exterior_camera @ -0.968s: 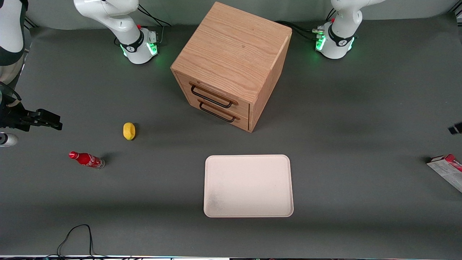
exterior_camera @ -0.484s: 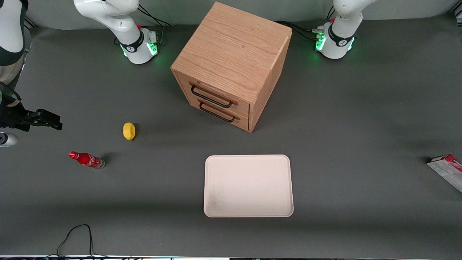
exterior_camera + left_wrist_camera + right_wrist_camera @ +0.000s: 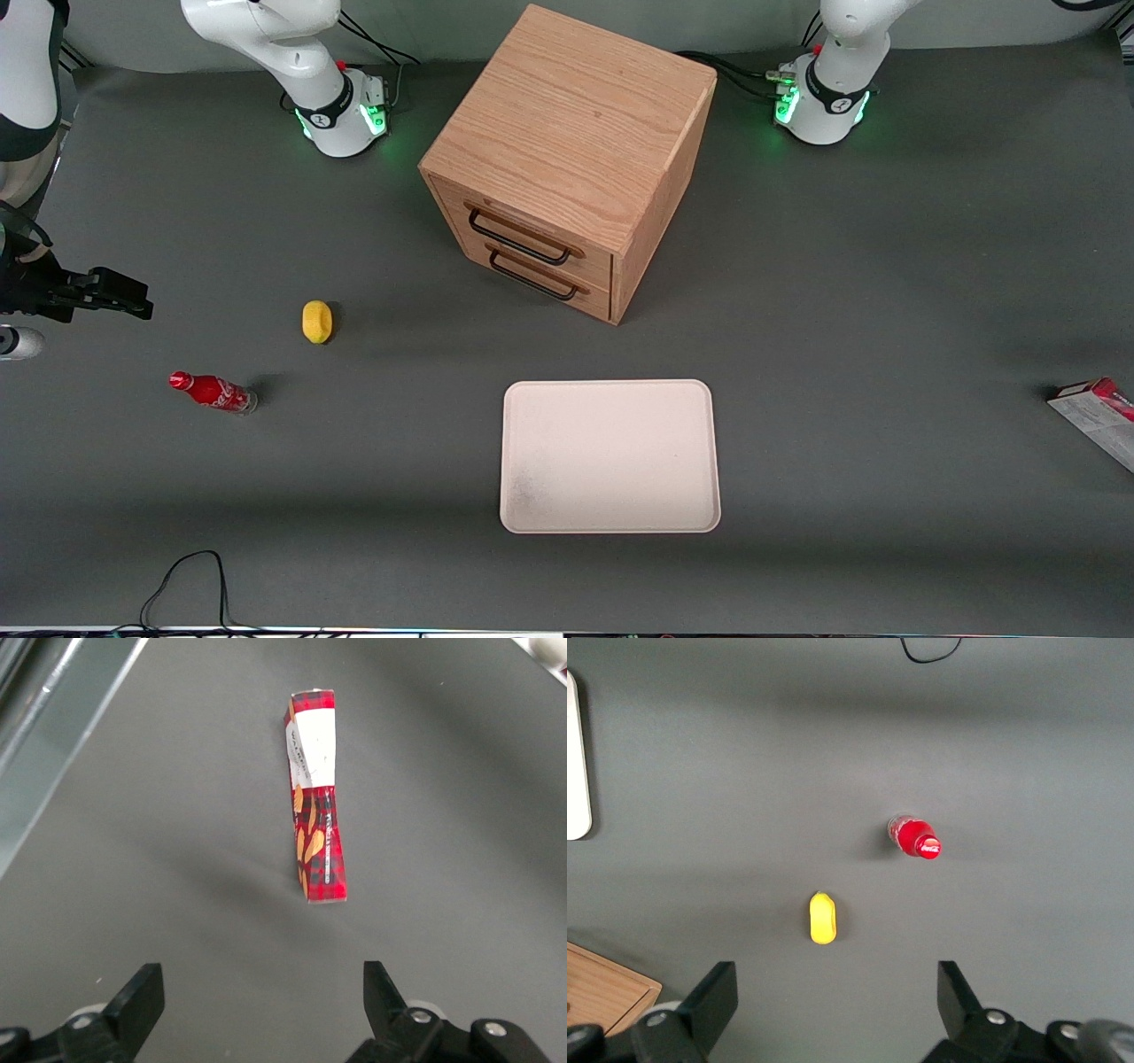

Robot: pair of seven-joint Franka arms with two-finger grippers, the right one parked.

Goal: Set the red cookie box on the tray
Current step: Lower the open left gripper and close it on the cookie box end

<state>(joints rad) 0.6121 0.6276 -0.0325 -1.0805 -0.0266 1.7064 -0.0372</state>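
On the dark grey tabletop point(image 3: 886, 266), items as follows.

Item 1: large flat cream-white rectangular tray point(image 3: 609, 456) with rounded corners and a low rim. It lies near the front camera, nearer to it than the cabinet; nothing rests in it.

Item 2: wooden two-drawer cabinet point(image 3: 567, 159) with black wire handles, both drawers shut, standing between the two arm bases. Contents not visible.

Item 3: slim red cardboard cookie box point(image 3: 316, 800) with a grey-white printed panel. It lies on the tabletop toward my working arm's end, well apart from the tray; in the front view only one end point(image 3: 1099, 409) shows at the frame edge. In my wrist view it lies lengthwise on one narrow side, tartan print and white label facing the lens.

Item 4: my gripper point(image 3: 264, 1005), hanging above the tabletop over the box. My two black fingers point(image 3: 137, 997) are spread wide and grasp nothing. The box lies ahead of them, roughly centred on the gap between them, touching neither.

Item 5: small red cola bottle point(image 3: 213, 391), toward the parked arm's end.

Item 6: small yellow oval object point(image 3: 316, 321), near the bottle, farther from the front camera.
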